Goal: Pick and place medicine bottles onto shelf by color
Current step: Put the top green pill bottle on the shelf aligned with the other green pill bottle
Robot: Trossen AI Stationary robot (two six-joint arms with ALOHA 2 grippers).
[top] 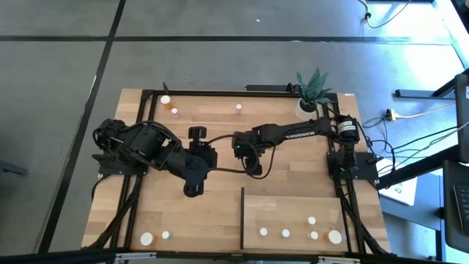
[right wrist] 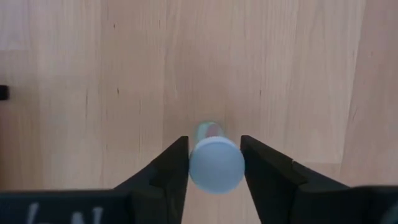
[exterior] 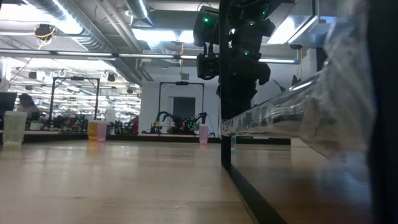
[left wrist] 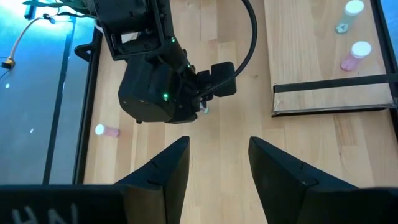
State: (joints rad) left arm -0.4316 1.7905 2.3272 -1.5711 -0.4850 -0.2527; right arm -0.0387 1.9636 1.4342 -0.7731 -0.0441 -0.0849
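no readable text, labels or numbers except the word TROSSEN on the right arm

The high camera looks straight down on the whole light-wood plank tabletop (top: 220, 139), with grey floor around it. The low camera sits at table height, close to the dark upright edge (exterior: 239, 180) of the small light-wood shelf panel (top: 293, 213), facing level into the room. The left wrist camera looks down past its dark left gripper (left wrist: 217, 165) at the right arm and a corner of that panel. The right wrist camera is nearest the wood, looking down past its dark right gripper (right wrist: 214, 163) on one white-capped bottle (right wrist: 216, 163).
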